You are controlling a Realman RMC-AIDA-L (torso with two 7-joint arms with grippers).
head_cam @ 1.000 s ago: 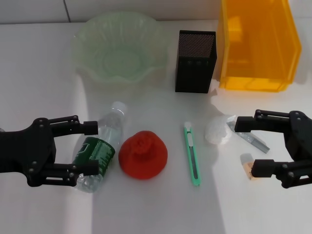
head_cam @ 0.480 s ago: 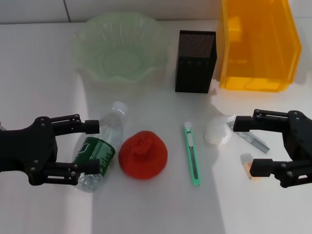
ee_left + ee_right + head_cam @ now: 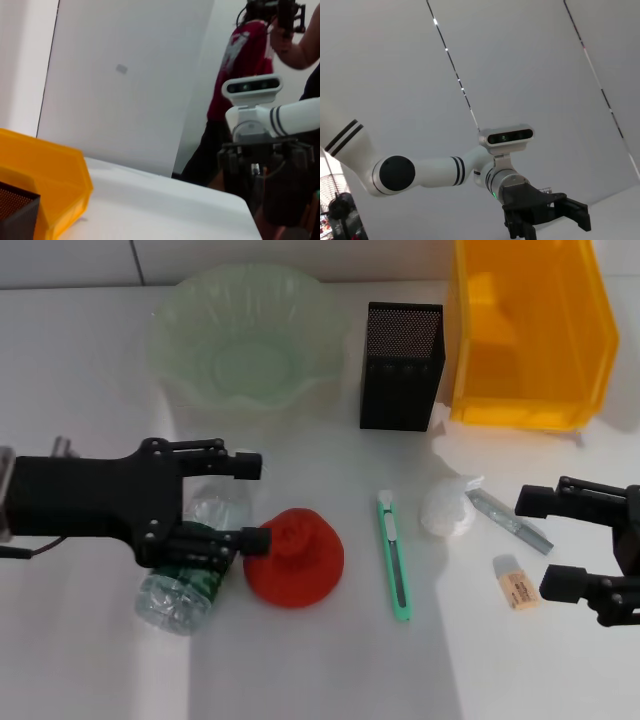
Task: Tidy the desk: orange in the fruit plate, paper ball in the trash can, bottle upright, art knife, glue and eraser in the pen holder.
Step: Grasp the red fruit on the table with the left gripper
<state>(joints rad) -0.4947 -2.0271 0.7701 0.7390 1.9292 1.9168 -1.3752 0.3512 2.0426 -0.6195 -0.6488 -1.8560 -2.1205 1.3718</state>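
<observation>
The yellow bin [image 3: 525,335] fills the upper right of the head view, open side up, likely serving as the trash can. The pale green plate [image 3: 175,315] sits upper left, and the black mesh holder [image 3: 402,365] stands between them; all three lie at the back, leaving the front free for the loose items.

The left gripper [image 3: 245,502] reaches in from the left at mid-frame, its fingers spread wide apart over the bottle [image 3: 180,590], which lies on its side lower left with its neck hidden beneath the upper finger. Both fingertips sit beside the orange [image 3: 295,558], just right of the bottle and nearly touching it, so either could be the target; the pictures do not settle which.

The right gripper [image 3: 550,545] waits at the right edge, fingers apart and holding nothing, close to the small things it would plausibly handle. The green knife [image 3: 397,560] lies lengthwise at centre. The paper ball [image 3: 447,508] rests right of it, the grey glue [image 3: 510,523] angled just beside the ball, and the eraser [image 3: 516,582] lower right, just left of the right gripper's lower fingertip.
</observation>
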